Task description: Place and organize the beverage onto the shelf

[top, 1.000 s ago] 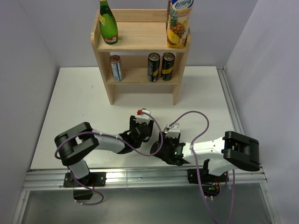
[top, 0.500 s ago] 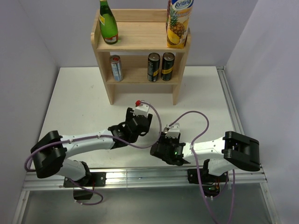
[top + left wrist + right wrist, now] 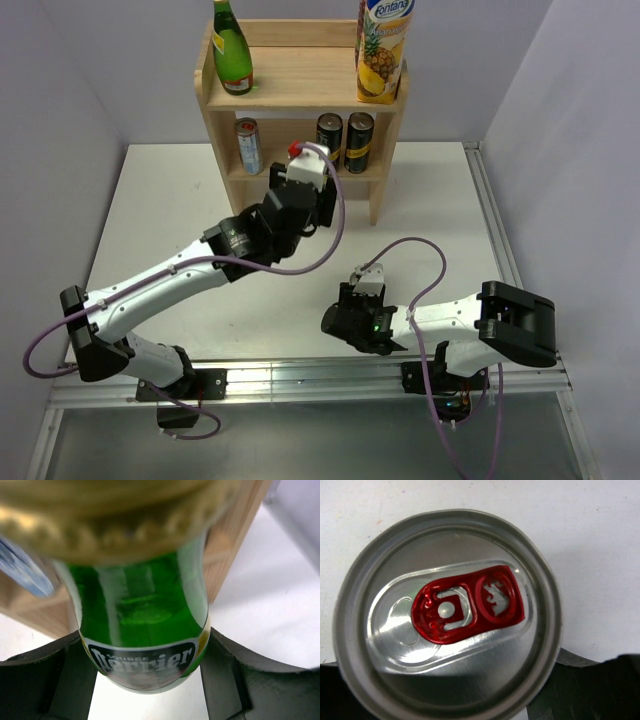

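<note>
Looking down from the top view, I have the left arm (image 3: pixel 180 275) stretched out to the small light-wood two-tier shelf (image 3: pixel 300 85). The right arm (image 3: pixel 450 315) sits low by the near edge of the white table (image 3: pixel 160 200), well apart from the shelf, so the left arm is the one that counts.

The left jaws are closed on a green glass Perrier bottle (image 3: pixel 145 605), pressing its body from both sides at label height. The gold cap is up by the wrist camera and the long axis runs away from it.

The shelf lies straight ahead of the bottle. Its lower tier carries a slim silver-and-blue can (image 3: pixel 248 145) and two dark cans (image 3: pixel 330 143), with a gap between them roughly in line with my wrist. I judge the bottle too tall for that gap. It should rise over the low rim and land beside the other green bottle (image 3: pixel 232 55), left of the yellow pineapple juice carton (image 3: pixel 383 50).

The right jaws stand on either side of a silver can with a red pull tab (image 3: pixel 447 615), which seems to be upright on the table. Whether they pinch it I cannot tell.
</note>
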Robot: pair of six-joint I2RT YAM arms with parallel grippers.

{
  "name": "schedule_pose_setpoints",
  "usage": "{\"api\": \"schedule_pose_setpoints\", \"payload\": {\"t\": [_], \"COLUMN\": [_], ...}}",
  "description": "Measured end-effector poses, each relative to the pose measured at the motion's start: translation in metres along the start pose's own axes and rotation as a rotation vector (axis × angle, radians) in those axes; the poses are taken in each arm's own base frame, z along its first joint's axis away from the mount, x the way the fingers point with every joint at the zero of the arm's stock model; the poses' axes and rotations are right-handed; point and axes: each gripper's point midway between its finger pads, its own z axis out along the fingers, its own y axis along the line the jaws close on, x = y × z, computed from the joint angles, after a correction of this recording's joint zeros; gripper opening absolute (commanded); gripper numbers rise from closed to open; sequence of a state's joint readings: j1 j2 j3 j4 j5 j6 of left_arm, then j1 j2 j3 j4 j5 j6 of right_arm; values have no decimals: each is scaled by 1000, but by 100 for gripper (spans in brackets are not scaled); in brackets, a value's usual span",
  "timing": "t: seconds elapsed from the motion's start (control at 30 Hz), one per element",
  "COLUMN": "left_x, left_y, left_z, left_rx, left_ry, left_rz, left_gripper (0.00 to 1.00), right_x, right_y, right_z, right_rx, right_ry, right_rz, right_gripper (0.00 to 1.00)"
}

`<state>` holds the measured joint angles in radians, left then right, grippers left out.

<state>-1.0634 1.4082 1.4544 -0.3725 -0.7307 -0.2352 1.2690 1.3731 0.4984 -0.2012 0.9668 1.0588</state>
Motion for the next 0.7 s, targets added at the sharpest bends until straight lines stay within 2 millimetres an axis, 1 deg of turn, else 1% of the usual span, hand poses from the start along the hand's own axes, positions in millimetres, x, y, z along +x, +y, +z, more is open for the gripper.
{"api": "schedule_pose_setpoints", "payload": {"t": [0.03, 0.1, 0.23, 0.43, 0.63, 0.7], "left_x": [-17, -43, -80, -113, -146, -154], "left_y": [2, 5, 19, 31, 33, 34], "left_z": [0, 0, 0, 2, 7, 7], "left_rx": [-4, -12, -44, -86, -102, -109], "left_ry": [-20, -54, -100, -144, -189, -202], "left_rz": [-8, -23, -35, -26, -31, -28], "left_gripper": [0, 0, 0, 0, 0, 0], "right_x": [0, 0, 0, 0, 0, 0], "right_y": [0, 0, 0, 3, 3, 3], "right_z": [0, 0, 0, 1, 3, 3], "right_rx": [0, 0, -1, -3, 0, 2], "right_ry": [0, 0, -1, -7, -15, -17], "right_rz": [0, 0, 3, 12, 19, 21], "right_gripper": [0, 0, 0, 0, 0, 0]}}
